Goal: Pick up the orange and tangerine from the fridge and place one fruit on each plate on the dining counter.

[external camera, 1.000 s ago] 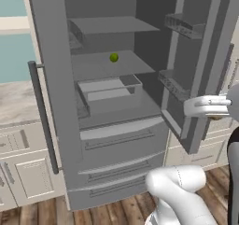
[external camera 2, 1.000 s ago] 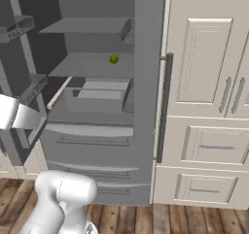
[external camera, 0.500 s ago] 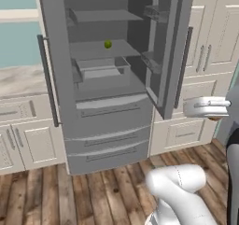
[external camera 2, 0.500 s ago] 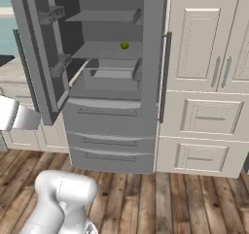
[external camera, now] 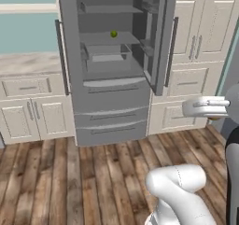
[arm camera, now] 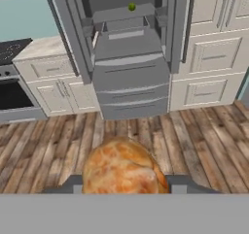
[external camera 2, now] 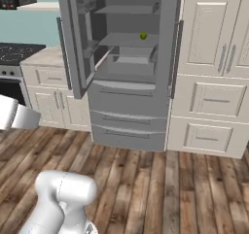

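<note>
Gripped between the two dark tips of the claw (arm camera: 125,188) at the bottom centre of the hand view sat a round orange fruit (arm camera: 122,167), its mottled skin swelling up between the fingers (arm camera: 181,183); the jaws were closed narrow against its sides. Whether this fruit was the orange or the tangerine could not be told.

Beyond it, at the upper middle of the same frame, stood the fridge (arm camera: 130,85), grey steel, both upper doors swung open, three drawer fronts below. A small green fruit (arm camera: 132,7) lay on an inner shelf near the top of the frame. In the left base view the same fridge (external camera: 109,112) took the upper centre, with the green fruit (external camera: 114,33) on the middle shelf and a clear drawer pulled part way out just beneath it. In the right base view the fridge (external camera 2: 131,116) stood at upper centre and the green fruit (external camera 2: 143,35) sat on its shelf towards the right side.

Cream cabinets (external camera 2: 210,73) flanked the fridge on the right of that frame, a stove (arm camera: 13,94) showed at the left edge of the hand view, and a wooden plank floor (external camera: 70,182) filled the lower part of both base views.
</note>
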